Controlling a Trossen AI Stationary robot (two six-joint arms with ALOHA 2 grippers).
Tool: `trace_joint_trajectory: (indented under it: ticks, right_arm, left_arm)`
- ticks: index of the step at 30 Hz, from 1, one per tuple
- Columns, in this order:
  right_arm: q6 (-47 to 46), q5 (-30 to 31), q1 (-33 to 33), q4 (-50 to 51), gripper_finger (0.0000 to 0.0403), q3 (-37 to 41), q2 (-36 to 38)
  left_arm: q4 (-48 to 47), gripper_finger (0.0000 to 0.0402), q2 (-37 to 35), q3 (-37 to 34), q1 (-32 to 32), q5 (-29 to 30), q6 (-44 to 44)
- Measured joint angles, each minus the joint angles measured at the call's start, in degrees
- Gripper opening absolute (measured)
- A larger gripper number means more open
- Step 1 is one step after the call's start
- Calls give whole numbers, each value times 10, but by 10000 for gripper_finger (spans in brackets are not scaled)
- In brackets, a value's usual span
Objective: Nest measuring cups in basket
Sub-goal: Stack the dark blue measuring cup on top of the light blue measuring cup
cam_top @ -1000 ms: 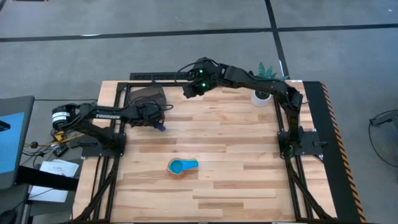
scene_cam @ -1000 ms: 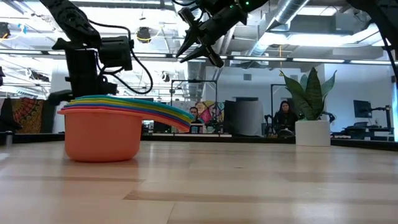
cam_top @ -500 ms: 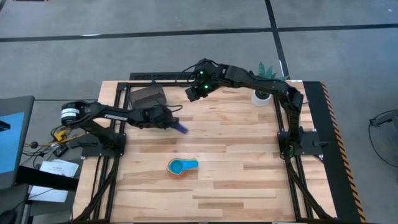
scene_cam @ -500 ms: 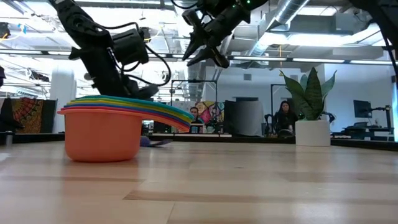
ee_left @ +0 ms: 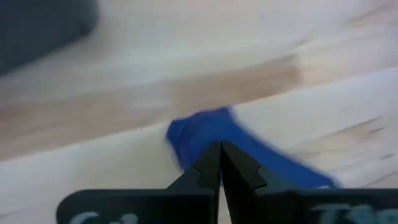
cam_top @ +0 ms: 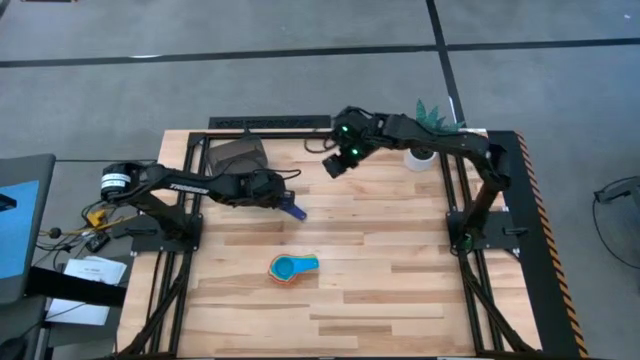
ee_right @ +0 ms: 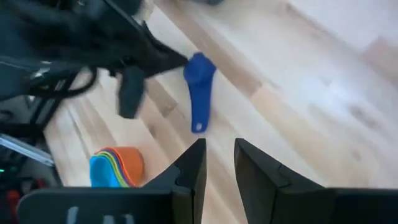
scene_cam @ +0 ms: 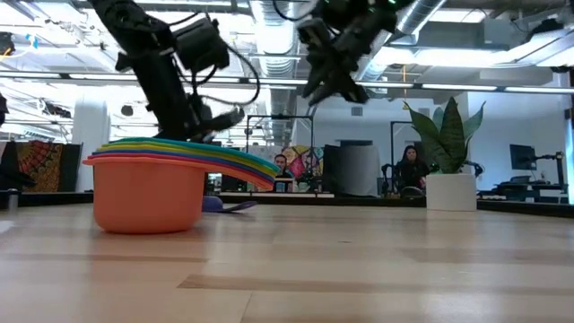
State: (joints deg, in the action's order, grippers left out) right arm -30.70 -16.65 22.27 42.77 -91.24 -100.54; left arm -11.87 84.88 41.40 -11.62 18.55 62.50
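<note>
The dark blue measuring cup is held in my left gripper, just above the table right of the basket. My left gripper is shut, its tips on the cup's bowl end. The other cups sit nested in one stack, orange outermost and light blue innermost, standing on its base near the table's middle. My right gripper hangs open in the air above the far middle, touching nothing. My left gripper holds the dark blue cup's bowl end from the table's left, fingers shut. The cup is low over the table with its handle pointing to the table's right and slightly nearer.
A white plant pot stands at the far right edge. The dark basket sits at the far left corner. Bare wood lies between the basket, the stack and the pot. People sit in the room behind the table.
My left gripper has swept from beside the basket toward the table's right, and the dark blue cup has gone with it to a spot above the stack; it is now held above the wood. My right gripper has moved toward the right edge and slightly nearer.
</note>
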Motion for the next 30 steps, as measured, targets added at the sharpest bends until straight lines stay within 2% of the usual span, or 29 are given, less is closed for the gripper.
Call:
trace_joint_trajectory:
  ticks: [5,11,18,23,30]
  right_arm:
    - [-104,-46,-6,-141,107,160,60]
    - [-250,-52,-63,-315,107,277,50]
    - [-333,-41,-104,-409,127,290,-40]
    - [-377,-86,-96,-474,170,270,-110]
    - [-409,-84,-97,-478,229,232,-171]
  left_arm:
    - [-20,0,-25,17,0,8,-14]
    - [-56,0,-33,24,0,9,-23]
    - [-87,0,-21,23,0,-11,-59]
    - [-81,0,-21,24,-7,-5,-100]
    - [-82,0,-16,24,-13,-18,-134]
